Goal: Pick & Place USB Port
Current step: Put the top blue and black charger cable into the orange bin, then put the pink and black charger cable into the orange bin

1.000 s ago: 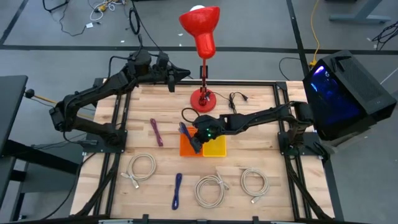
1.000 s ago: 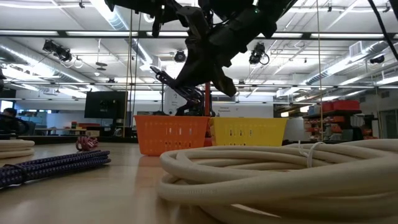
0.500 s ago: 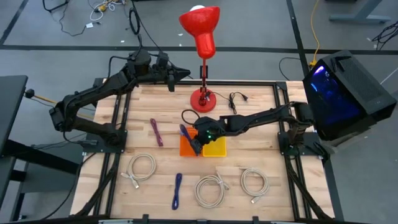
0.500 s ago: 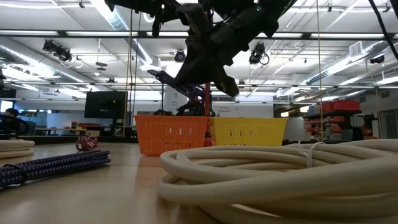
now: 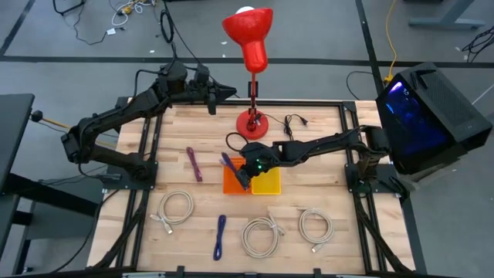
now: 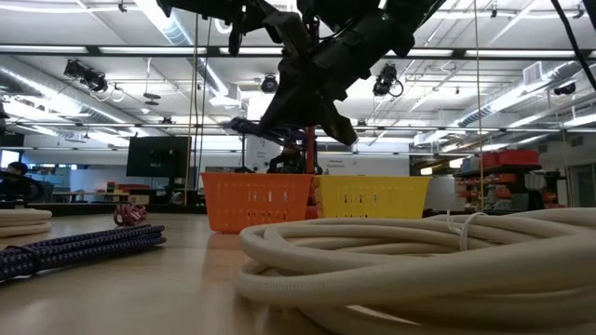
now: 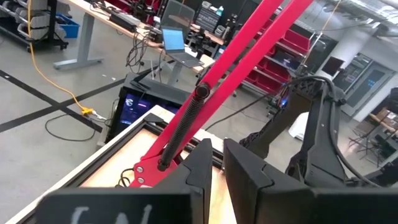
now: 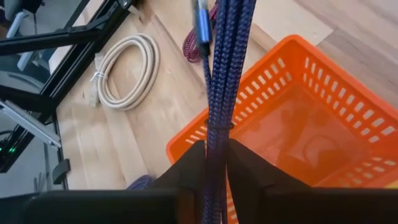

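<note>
The right gripper [image 5: 245,174] hangs over the orange plastic basket [image 5: 231,185], which stands at the centre of the wooden table [image 5: 316,139] and touches the yellow plastic basket [image 5: 267,184] at its 3 o'clock side. Between its two dark fingers [image 8: 245,171] lies a bundled dark blue braided USB cable [image 8: 219,81]; the fingers stand slightly apart with the bundle between them, and I judge they are letting it go, though I cannot tell if they still press on it. In the high view the bundle [image 5: 231,165] lies with its long axis from about 10 o'clock to 4 o'clock, and its free end sticks out past the basket rim toward 10 o'clock; in the low view it is almost level above the orange basket [image 6: 256,200]. To do this step well, the release should come with the middle of the bundle over the basket's open floor, because the overhanging end may catch on the rim and tip the cable out. Lowering first, or turning the bundle along the basket, would help. The left gripper [image 7: 214,168] waits near the table edge at 11 o'clock, beside the red desk lamp [image 5: 251,46], with fingers nearly closed and holding nothing.
</note>
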